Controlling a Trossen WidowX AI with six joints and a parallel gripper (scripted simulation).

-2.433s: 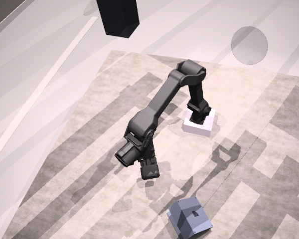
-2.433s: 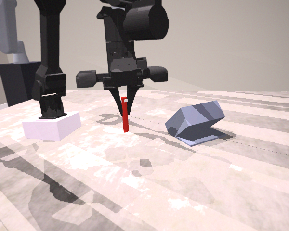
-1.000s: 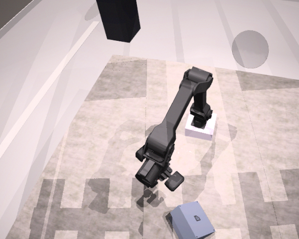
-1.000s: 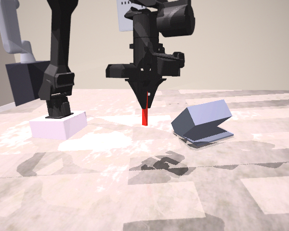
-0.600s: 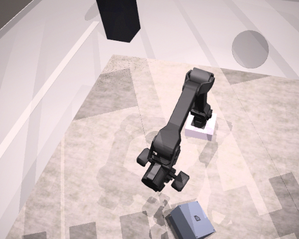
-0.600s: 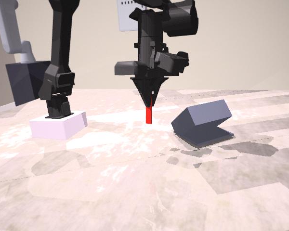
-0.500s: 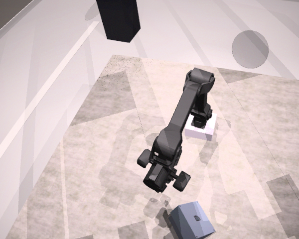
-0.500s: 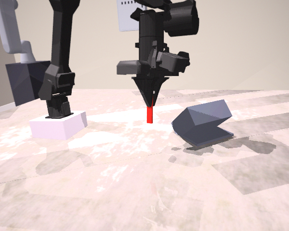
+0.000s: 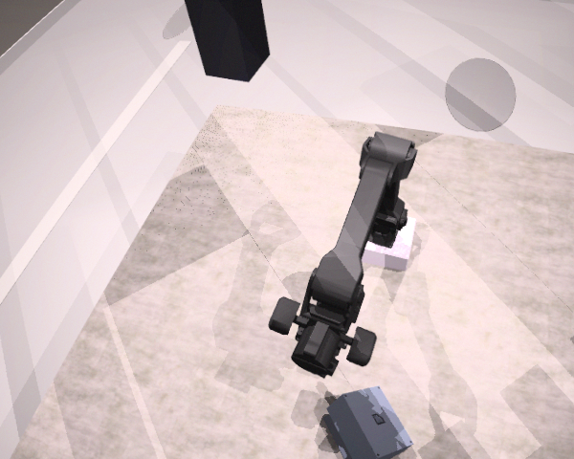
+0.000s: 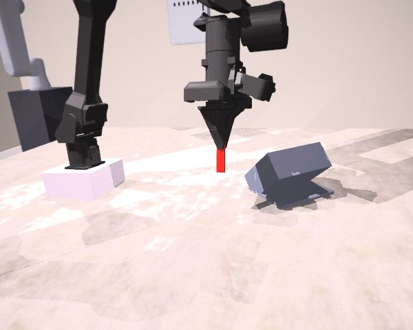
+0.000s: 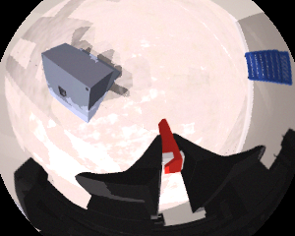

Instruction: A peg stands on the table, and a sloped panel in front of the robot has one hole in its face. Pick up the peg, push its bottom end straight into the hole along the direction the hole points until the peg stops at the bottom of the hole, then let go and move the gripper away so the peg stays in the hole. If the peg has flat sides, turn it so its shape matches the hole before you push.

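A red peg (image 10: 220, 161) (image 11: 168, 140) points straight down from my gripper (image 10: 221, 146) (image 11: 165, 137), which is shut on it. The peg's upper part is between the fingers; its lower part sticks out below them. In the exterior view the peg is left of the panel block and appears held above the table. The blue-grey block with the sloped panel (image 9: 364, 420) (image 10: 295, 161) (image 11: 64, 100) has a small dark hole (image 9: 378, 419) (image 11: 63, 91) in its face; the hole looks flat on some sides and pointed on another. The top view hides the fingers and peg under the arm.
The arm's base stands on a pale block (image 9: 386, 258) (image 10: 69, 185). A dark box pillar (image 9: 231, 44) stands at the back. Another pale arm on a dark pedestal (image 10: 29, 120) is at the far left of the exterior view. A blue ribbed object (image 11: 268, 67) shows in the wrist view.
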